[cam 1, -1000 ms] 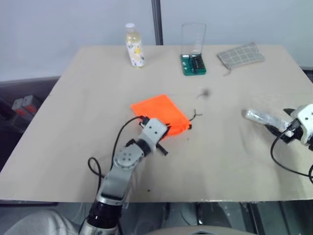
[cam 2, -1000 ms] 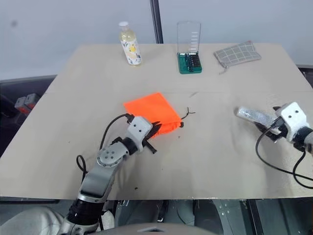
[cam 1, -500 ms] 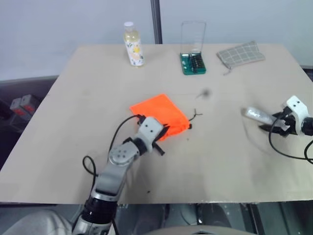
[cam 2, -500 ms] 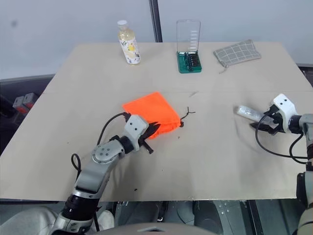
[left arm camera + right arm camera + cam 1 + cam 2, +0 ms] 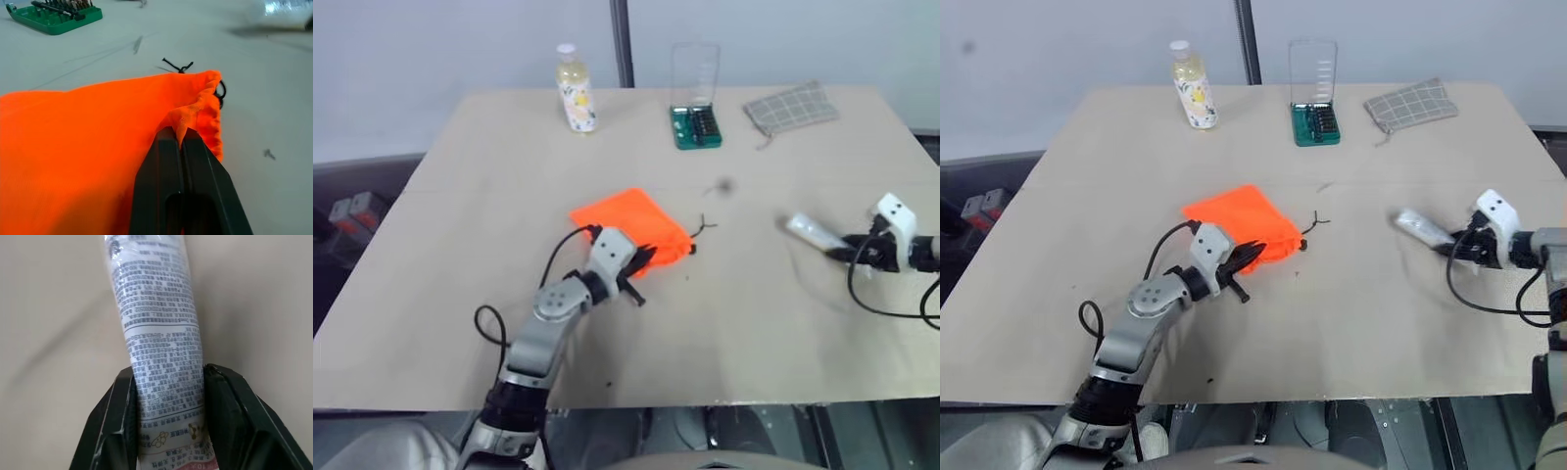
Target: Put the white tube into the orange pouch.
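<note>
Pouch mouth should be kept lifted: the left gripper (image 5: 182,142), reaching level from the left, was fully closed on the rim of the orange pouch (image 5: 631,227). Far right, the right gripper (image 5: 166,382), angled down, clamped the white tube (image 5: 1422,227) just above the table (image 5: 754,323).

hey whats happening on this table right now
A two-armed robot is working at a tan table. Its left gripper has its jaws shut on the gathered rim of the orange pouch, which lies near the middle. On the right side, the right gripper has its jaws on either side of the white tube, pressed against its edges. The tube is not in the pouch yet. A bottle, a green bit set and a checked cloth pouch sit along the far edge.
</note>
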You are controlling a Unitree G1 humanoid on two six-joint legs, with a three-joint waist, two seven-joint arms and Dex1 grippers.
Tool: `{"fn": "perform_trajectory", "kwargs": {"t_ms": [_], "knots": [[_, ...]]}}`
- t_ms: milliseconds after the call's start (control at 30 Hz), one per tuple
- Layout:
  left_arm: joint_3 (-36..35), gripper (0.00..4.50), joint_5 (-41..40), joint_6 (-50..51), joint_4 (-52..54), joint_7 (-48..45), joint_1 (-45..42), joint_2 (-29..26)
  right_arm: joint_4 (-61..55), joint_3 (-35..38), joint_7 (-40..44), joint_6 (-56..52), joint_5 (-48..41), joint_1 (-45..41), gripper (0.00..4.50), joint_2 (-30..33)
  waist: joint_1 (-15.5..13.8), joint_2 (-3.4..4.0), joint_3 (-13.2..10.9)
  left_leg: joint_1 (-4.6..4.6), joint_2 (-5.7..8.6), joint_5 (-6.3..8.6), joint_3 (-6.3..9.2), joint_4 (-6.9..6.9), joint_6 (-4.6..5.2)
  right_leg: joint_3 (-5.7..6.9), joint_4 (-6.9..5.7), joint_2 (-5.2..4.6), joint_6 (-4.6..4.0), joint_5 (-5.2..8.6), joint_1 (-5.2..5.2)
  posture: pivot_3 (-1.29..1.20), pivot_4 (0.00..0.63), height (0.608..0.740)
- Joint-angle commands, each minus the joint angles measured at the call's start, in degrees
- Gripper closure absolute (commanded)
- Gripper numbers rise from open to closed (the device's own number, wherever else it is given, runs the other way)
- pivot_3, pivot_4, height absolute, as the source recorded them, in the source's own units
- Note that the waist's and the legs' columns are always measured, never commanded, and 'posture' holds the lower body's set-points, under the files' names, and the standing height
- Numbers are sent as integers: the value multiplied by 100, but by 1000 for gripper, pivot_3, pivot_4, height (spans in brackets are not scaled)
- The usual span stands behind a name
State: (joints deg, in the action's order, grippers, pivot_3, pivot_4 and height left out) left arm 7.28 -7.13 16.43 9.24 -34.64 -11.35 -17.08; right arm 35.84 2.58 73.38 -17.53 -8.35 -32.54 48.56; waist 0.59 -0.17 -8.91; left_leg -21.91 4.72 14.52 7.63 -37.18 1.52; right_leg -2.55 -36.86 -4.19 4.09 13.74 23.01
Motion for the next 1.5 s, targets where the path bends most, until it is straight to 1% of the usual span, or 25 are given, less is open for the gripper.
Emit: {"fn": "perform_trajectory", "kwargs": {"t_ms": [33, 133, 267, 367, 467, 600, 733, 833, 933, 967, 1000, 1033, 1100, 1233, 1333, 1400, 1500], "knots": [[-102, 4500, -192, 137, 16, 128, -162, 125, -2122, 236, -169, -1030, -746, 592, 2618, -162, -9, 0, 0, -7, 1, 0, 2, 0, 0, 1, -3, 0, 0, 0, 6, 0, 150, 740], [-144, 4500, -269, 280, -15, 234, -250, 214, -3163, 235, -504, -1386, -938, 959, 2618, -338, -10, 0, 0, -17, 2, 0, 5, -2, 0, 1, -12, -2, 2, -1, 20, 0, 150, 740], [-213, 4500, -369, 461, -67, 330, -392, 267, -4415, 137, -762, -2095, -1438, 1058, 2618, -505, -41, -1, -1, -22, 8, 0, 5, -7, 0, 1, -13, -5, 6, -3, 25, 0, 150, 740], [-296, 4500, -531, 656, -46, 401, -470, 348, -5311, -162, -895, -2613, -1756, 1138, 2618, -570, -54, -2, -1, -25, 7, 0, 9, -7, 0, 4, -13, -3, 6, -4, 28, 0, 150, 740], [-282, 4500, -549, 698, -23, 420, -510, 356, -5863, -644, -977, -2711, -1760, 1306, 2618, -588, -89, -4, 1, -29, 6, 0, 11, -7, -1, 7, -12, -3, 6, -4, 31, 0, 150, 740], [-299, 4500, -569, 735, 23, 461, -503, 389, -5959, -1144, -1289, -2749, -1630, 1259, 2618, -779, -127, -6, 0, -44, 8, -1, 8, -13, -2, 5, -10, -4, 7, -4, 43, 0, 150, 740], [-262, 4500, -534, 726, 54, 478, -530, 364, -5871, -1238, -1551, -2775, -1674, 1112, 2618, -996, -138, -7, 0, -57, 9, -2, 10, -19, -3, 7, -14, -3, 7, -6, 55, 0, 150, 740], [-208, 4500, -518, 714, 82, 447, -540, 331, -5632, -1120, -1540, -2392, -1443, 1034, 2618, -781, -138, -7, 0, -58, 9, -2, 10, -19, -3, 7, -15, -3, 6, -7, 55, 0, 150, 740], [-184, 4500, -499, 694, 81, 430, -544, 305, -5588, -858, -1413, -2395, -1464, 1053, 2618, -333, -155, -8, -1, -62, 12, -2, 11, -19, -3, 11, -13, -4, 6, -7, 56, 0, 150, 740], [-181, 4500, -494, 684, 76, 432, -540, 300, -5630, -784, -1355, -2420, -1488, 1120, 2089, -137, -151, -8, -1, -64, 12, -2, 12, -19, -3, 12, -11, -4, 6, -7, 58, 0, 150, 740], [-179, 4500, -498, 680, 74, 435, -537, 300, -5675, -724, -1345, -2414, -1473, 1206, 1781, 24, -153, -8, -1, -67, 12, -2, 11, -19, -3, 11, -11, -5, 6, -7, 61, 0, 150, 740], [-179, 4500, -508, 684, 73, 435, -534, 303, -5710, -675, -1378, -2394, -1447, 1278, 1255, 128, -152, -9, -1, -68, 12, -2, 12, -19, -3, 10, -10, -5, 6, -7, 62, 0, 150, 740], [-178, 4500, -528, 697, 95, 441, -517, 318, -5861, -441, -1728, -2622, -1475, 1517, 381, 153, -149, -11, 0, -68, 10, -2, 12, -19, -3, 12, -8, -3, 6, -7, 61, 0, 150, 740], [-168, 4500, -544, 707, 108, 443, -504, 345, -6190, -253, -2158, -3099, -1568, 2023, 381, 129, -146, -11, 0, -70, 7, -2, 11, -18, -3, 8, -9, -4, 6, -7, 64, 0, 150, 740], [-132, 4500, -535, 696, 92, 437, -512, 368, -6221, -421, -2487, -3361, -1450, 2344, 381, 65, -148, -11, 1, -71, 9, -2, 9, -21, -2, 7, -10, -5, 7, -7, 63, 0, 150, 740], [-110, 4500, -528, 683, 73, 431, -528, 384, -6002, -576, -2751, -3227, -1173, 2478, 381, -7, -146, -12, 2, -71, 9, -2, 10, -22, -2, 8, -11, -4, 8, -8, 62, 0, 150, 740], [-104, 4500, -537, 680, 44, 421, -564, 392, -5891, -757, -2900, -3030, -894, 2558, 381, 31, -144, -22, 9, -64, 9, -2, 6, -24, -2, 5, -13, -3, 9, -8, 57, 0, 150, 740]]}}
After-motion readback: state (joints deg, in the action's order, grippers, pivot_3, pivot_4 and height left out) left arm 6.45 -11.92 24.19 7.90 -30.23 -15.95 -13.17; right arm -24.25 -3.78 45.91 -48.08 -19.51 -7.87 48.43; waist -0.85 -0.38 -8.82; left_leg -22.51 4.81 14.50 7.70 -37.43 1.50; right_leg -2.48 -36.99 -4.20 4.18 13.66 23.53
